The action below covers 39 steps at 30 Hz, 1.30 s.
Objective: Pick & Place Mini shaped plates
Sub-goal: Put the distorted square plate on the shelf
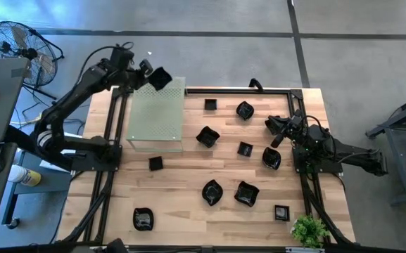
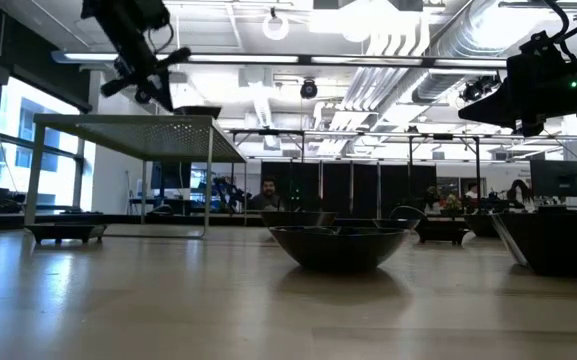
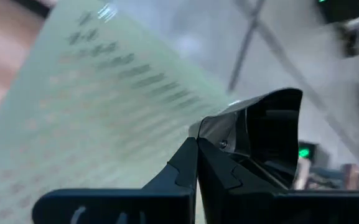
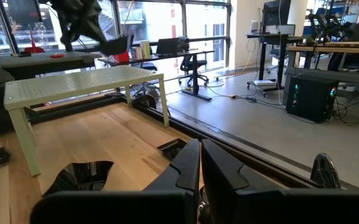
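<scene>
My left gripper (image 1: pixel 151 73) hangs above the far edge of the pale green perforated board (image 1: pixel 157 112), shut on a small square black plate (image 1: pixel 161 78). The right wrist view shows that plate (image 4: pixel 114 45) in the air over the board (image 4: pixel 79 82). Several other glossy black plates rest flat on the wooden table, among them wavy ones (image 1: pixel 207 135) (image 1: pixel 212 191) (image 1: pixel 246 193) and tiny squares (image 1: pixel 210 105) (image 1: pixel 155 163). My right gripper (image 1: pixel 276 131) is shut and empty, above the table's right side near a plate (image 1: pixel 271 159). My left gripper pinches the small square plate by one side of its rim (image 3: pixel 224 132) between the two fingertips (image 3: pixel 185 163). The plate is lifted clear above the board and sticks out tilted beyond the fingers, its hollow side (image 3: pixel 272 134) showing.
The board stands on legs (image 2: pixel 128 135) at the table's far left. A small green plant (image 1: pixel 309 230) sits at the near right corner. A black frame rail (image 1: pixel 259 90) runs along the table's far edge. Bare wood lies near the front centre (image 1: pixel 181 211).
</scene>
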### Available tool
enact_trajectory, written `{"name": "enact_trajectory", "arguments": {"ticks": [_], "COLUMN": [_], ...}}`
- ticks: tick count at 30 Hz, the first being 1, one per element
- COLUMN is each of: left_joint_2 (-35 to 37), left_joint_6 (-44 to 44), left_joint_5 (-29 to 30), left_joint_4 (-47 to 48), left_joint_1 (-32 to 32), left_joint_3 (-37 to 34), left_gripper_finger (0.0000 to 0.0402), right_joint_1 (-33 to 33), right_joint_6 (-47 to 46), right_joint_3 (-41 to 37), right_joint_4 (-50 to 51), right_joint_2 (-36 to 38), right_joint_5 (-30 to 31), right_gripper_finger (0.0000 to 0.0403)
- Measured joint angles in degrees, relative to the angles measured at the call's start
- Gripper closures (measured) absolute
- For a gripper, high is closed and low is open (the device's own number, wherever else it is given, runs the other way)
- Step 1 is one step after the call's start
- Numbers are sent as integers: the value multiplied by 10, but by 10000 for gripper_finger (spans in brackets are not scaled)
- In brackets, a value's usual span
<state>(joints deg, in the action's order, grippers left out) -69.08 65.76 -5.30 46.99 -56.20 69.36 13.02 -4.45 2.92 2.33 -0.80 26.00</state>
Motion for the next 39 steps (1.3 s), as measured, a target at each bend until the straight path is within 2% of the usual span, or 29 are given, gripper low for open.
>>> {"name": "enact_trajectory", "arguments": {"ticks": [14, 39], "left_joint_2": [-40, -57], "left_joint_6": [-26, -46], "left_joint_5": [-3, -3], "left_joint_4": [12, 8], "left_joint_1": [-50, -49], "left_joint_3": [0, 0], "left_gripper_finger": [400, 398], "right_joint_1": [0, 0], "right_joint_6": [0, 0], "right_joint_3": [0, 0], "right_joint_4": [0, 0], "right_joint_2": [0, 0], "right_joint_5": [0, 0], "right_gripper_finger": [391, 391]}}
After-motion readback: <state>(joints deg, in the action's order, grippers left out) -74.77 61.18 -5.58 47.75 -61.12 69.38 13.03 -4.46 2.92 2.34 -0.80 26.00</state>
